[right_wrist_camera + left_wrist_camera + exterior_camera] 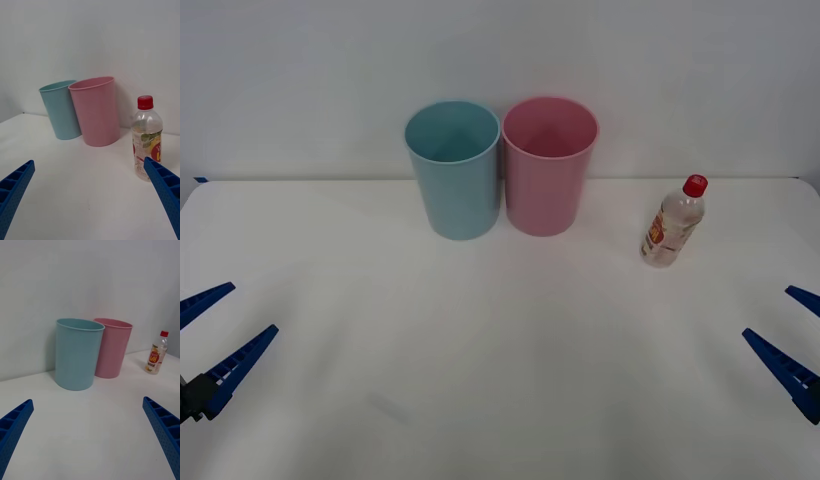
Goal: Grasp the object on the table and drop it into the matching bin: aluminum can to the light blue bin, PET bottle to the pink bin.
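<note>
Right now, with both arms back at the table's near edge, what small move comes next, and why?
Probably the open right claw should reach forward toward the PET bottle: it stands upright, untouched, on the robot's right, beside the pink bin.

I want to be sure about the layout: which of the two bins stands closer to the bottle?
The pink bin. It stands between the light blue bin and the PET bottle, on the side of the robot's right arm.

Bare table (510, 350) lay before the PET bottle (673, 222); the pink bin (548, 165) stood apart to its left.
</note>
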Robot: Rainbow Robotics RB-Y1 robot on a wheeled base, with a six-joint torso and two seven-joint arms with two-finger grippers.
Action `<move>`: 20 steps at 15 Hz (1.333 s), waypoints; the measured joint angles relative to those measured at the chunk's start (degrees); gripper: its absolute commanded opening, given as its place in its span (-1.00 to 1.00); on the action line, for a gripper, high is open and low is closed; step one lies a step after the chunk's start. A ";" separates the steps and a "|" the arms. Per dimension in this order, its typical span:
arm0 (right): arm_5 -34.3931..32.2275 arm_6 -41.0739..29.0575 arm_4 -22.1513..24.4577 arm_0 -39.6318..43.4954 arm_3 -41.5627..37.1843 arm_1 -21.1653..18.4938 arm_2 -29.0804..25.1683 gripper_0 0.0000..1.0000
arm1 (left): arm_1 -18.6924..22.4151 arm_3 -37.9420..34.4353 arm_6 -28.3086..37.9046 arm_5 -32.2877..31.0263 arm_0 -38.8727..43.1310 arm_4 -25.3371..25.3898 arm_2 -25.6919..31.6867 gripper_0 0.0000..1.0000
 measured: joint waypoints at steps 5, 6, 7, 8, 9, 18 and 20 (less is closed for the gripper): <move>6.44 2.32 0.76 0.00 0.00 -0.03 3.16 1.00 | 0.00 0.00 0.00 0.00 0.00 0.00 0.00 1.00; 8.37 3.21 0.86 0.00 0.00 -0.06 4.00 1.00 | 0.00 0.00 0.00 0.00 0.00 0.00 0.00 1.00; 10.00 4.31 0.88 0.00 0.06 -0.07 4.74 1.00 | 0.00 0.00 0.00 0.00 0.00 0.00 0.00 1.00; 11.78 6.41 0.88 -0.14 0.39 -0.07 5.54 1.00 | 0.00 0.00 0.00 0.00 0.00 0.00 0.00 1.00; 13.36 8.84 0.89 -0.75 1.38 -0.07 6.34 1.00 | 0.00 0.00 0.00 0.00 0.00 0.00 0.00 1.00; 23.98 16.01 0.82 -8.50 9.22 -0.01 13.59 1.00 | 0.00 0.00 0.00 0.00 0.00 0.00 0.00 1.00; 25.55 16.82 0.68 -10.72 11.70 0.03 14.61 1.00 | 0.00 0.00 0.00 0.00 0.00 0.00 0.00 1.00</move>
